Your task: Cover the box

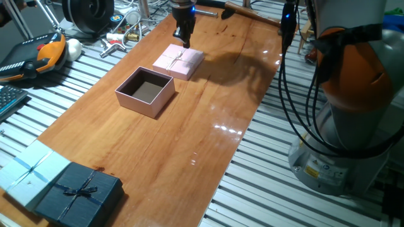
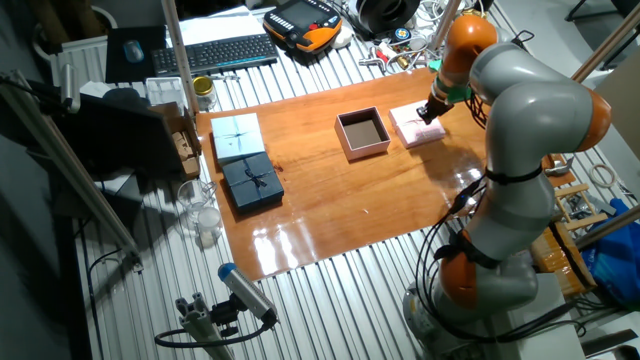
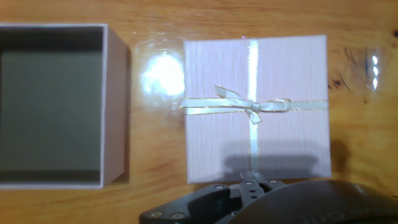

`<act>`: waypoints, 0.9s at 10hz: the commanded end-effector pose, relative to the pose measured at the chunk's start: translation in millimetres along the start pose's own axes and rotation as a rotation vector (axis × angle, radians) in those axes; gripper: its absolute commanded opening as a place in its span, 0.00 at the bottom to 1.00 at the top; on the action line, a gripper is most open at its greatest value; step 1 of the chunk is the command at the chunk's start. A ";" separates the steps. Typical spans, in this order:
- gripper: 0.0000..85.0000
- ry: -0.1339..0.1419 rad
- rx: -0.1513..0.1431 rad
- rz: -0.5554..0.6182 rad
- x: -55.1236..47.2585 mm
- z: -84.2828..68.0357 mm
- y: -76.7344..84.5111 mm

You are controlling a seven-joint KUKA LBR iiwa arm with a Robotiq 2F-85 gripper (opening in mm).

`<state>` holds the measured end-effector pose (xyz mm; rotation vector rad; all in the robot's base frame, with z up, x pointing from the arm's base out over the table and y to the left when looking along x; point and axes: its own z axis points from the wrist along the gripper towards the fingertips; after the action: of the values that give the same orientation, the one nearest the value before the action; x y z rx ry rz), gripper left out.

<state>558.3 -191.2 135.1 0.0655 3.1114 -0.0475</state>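
We see the pale-pink box (image 1: 145,92) standing open on the wooden tabletop (image 1: 189,139), its dark inside facing up. In one fixed view it sits toward the far left part of the wood, and just beyond it to the right lies its pink lid (image 1: 178,62), flat on the table with a pale ribbon crossed over the top and tied in a small bow. Box and lid are close to each other but apart; in the hand view a strip of bare wood shows between the box (image 3: 56,106) and the lid (image 3: 257,109).

The gripper (image 1: 183,36) hangs right over the far edge of the lid, pointing down. Its fingers are pressed together. We cannot tell from any view whether it touches the lid.

In the other fixed view the arm (image 2: 520,150) bends over from the right side of the table, with the gripper (image 2: 432,108) above the lid (image 2: 416,127) and the box (image 2: 362,133) just left of it.

At the near left corner in one fixed view lie a dark navy box with a bow (image 1: 79,192) and a light blue ribboned box (image 1: 28,173), side by side and touching, well apart from the pink box. Off the wood, on the slatted metal surface at far left, rests an orange and black pendant (image 1: 35,53).
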 end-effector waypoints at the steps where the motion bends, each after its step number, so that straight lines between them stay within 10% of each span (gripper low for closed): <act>1: 0.00 0.003 0.007 0.053 -0.4 0.8 -0.1; 9: 0.00 0.088 -0.017 0.162 -1.9 2.5 -4.6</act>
<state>559.9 -195.9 133.0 0.3156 3.1922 -0.0122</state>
